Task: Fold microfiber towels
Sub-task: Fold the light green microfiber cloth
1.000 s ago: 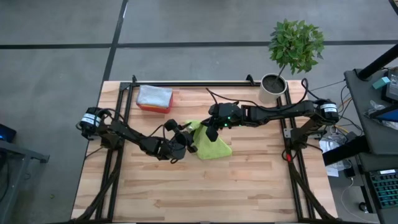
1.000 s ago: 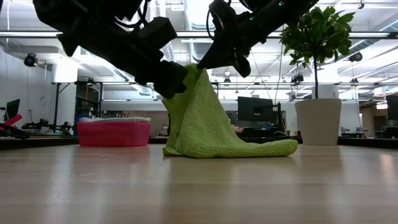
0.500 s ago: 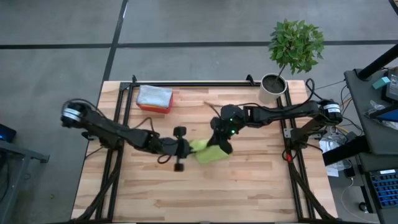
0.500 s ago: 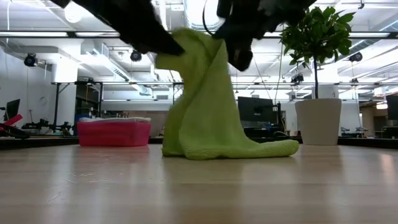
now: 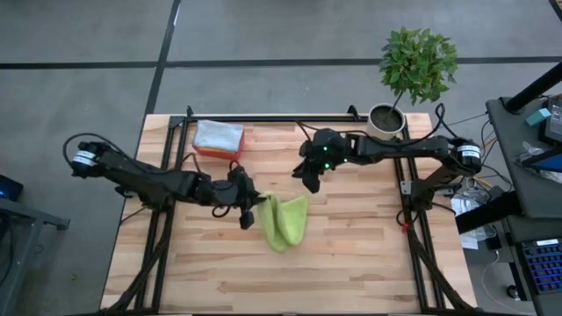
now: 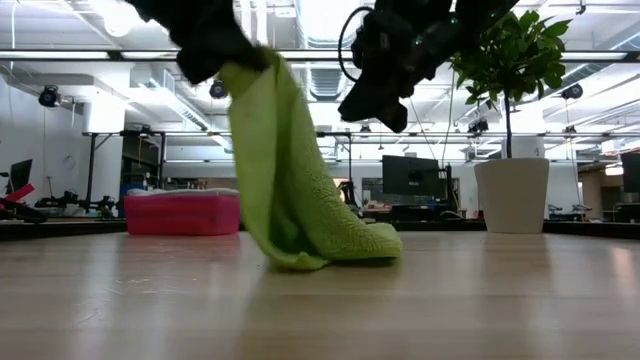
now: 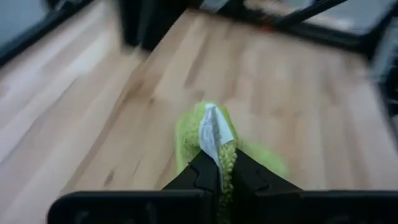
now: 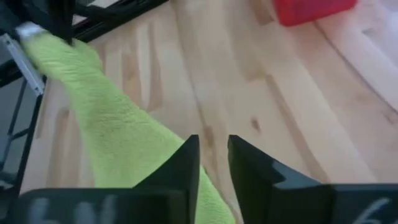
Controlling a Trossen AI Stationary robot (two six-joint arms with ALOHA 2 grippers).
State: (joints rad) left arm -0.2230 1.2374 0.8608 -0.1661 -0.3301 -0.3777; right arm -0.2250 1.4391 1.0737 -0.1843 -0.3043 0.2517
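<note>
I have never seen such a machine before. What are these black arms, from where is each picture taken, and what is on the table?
These are two robot arms at a wooden table. One picture looks straight down from above, one looks level across the tabletop, and two come from small cameras on the arms' wrists.

The left end effector is shut on a corner of the lime green towel; the low view shows the towel hanging from it with its lower part resting on the table. The right end effector is in the air beside the towel, slightly open and holding nothing.

At the back of the table stand a red bin with a light cloth in it and a potted plant.
</note>
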